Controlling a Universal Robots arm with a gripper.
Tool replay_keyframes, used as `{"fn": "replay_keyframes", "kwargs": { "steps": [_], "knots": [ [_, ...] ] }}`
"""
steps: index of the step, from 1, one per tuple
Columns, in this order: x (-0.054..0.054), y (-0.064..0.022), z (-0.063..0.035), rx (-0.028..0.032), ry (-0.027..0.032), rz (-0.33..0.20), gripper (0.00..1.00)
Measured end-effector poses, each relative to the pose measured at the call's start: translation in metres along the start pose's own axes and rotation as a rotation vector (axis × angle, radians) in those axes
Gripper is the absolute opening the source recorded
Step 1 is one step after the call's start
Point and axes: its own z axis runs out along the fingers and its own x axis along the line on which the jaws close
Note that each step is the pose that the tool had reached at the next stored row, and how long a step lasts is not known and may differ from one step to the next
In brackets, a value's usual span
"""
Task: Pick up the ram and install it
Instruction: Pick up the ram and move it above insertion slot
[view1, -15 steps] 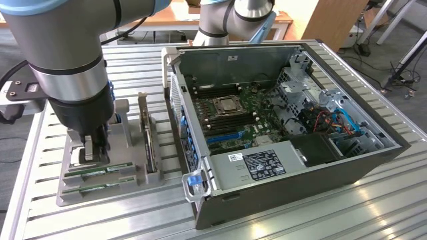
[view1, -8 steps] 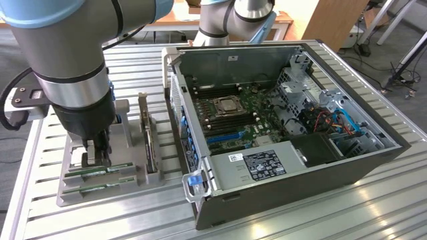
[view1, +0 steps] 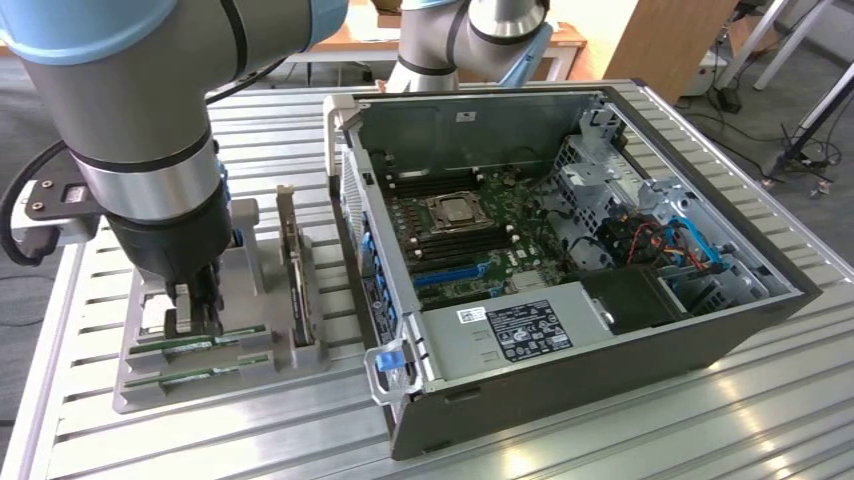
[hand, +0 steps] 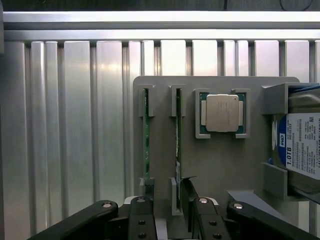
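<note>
Two green ram sticks stand on edge in slots of a grey holder (view1: 134, 385) on the exterior view's left. In the wrist view they are thin green strips, one ram stick (hand: 146, 135) beside the other ram stick (hand: 177, 127). My gripper (view1: 196, 318) hangs straight down over the holder, just above the farther ram stick (view1: 200, 343); the nearer one (view1: 194, 377) lies in front of it. Seen from the wrist, the gripper (hand: 167, 212) is open, its dark fingers (hand: 190, 202) standing on either side of one stick's end, apart from it.
The holder (hand: 215, 165) also carries a square silver processor (hand: 222, 113) and a hard drive (hand: 300, 145) with a blue-and-white label. An open computer case (view1: 467, 120) lies on the exterior view's right, its motherboard (view1: 487, 235) exposed. All rests on a ribbed metal table (view1: 641, 430).
</note>
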Motion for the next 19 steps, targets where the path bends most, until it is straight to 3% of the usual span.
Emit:
{"fn": "replay_keyframes", "kwargs": {
  "steps": [12,19],
  "knots": [
    [0.016,-0.0006,-0.0002,0.0001,0.0000,0.000,0.36],
    [0.017,-0.0008,0.0025,0.0001,-0.0001,0.000,0.36]
  ]
}}
